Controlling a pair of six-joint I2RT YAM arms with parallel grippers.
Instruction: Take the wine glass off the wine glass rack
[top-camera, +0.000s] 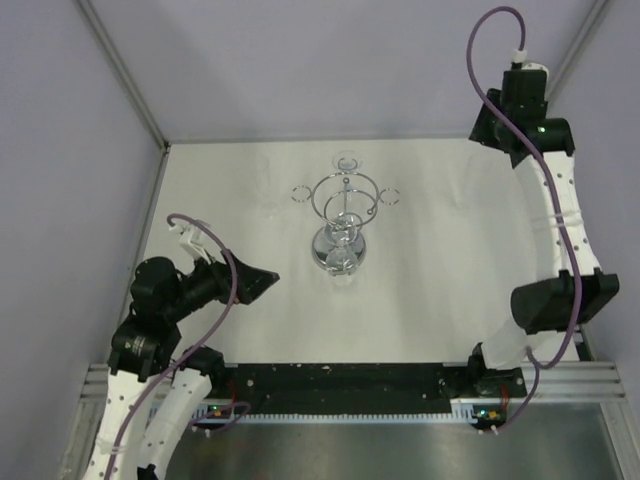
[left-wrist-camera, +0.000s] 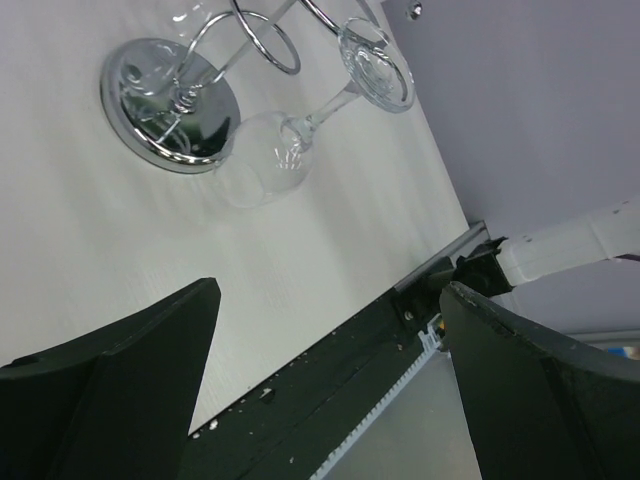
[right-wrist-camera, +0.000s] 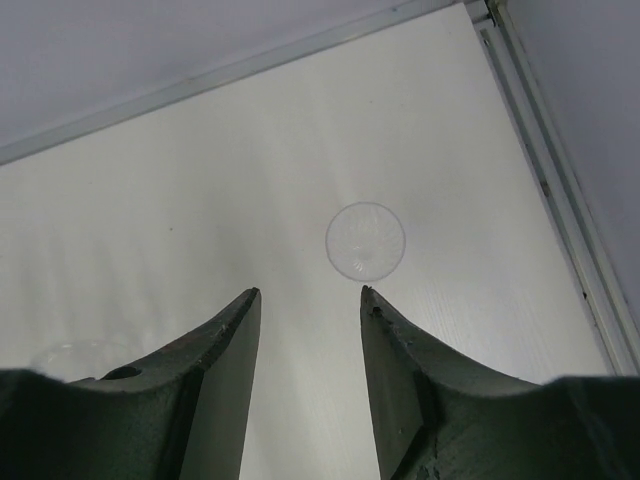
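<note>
Position: the wine glass rack (top-camera: 340, 205) stands upright at the middle of the table (top-camera: 440, 290), its round mirrored base (left-wrist-camera: 165, 110) flat on the white surface. The wine glass (left-wrist-camera: 265, 160) hangs upside down from a wire loop on the side of the rack nearer the arm bases. Its foot (left-wrist-camera: 375, 62) is caught in the loop, the stem slants down, and the bowl sits just beside the rim of the base. Whether the bowl touches the base or the table cannot be told.

The left gripper (left-wrist-camera: 330, 290) has its fingers spread wide with nothing between them. From above it sits well above the table, left of the rack and nearer the arm bases, pointing toward the rack. In the left wrist view the glass lies ahead of the jaws, well apart from both fingertips and offset a little toward the left finger (left-wrist-camera: 130, 380). There is no contact with glass or rack.

The right gripper (right-wrist-camera: 309, 295) has its fingers parted and holds nothing. The right arm reaches to the far right corner of the table, well apart from the rack and the hanging glass. Just ahead of its fingertips a clear round glass outline (right-wrist-camera: 365, 240) sits on the table. Whether that is a rim or a foot cannot be told.
</note>
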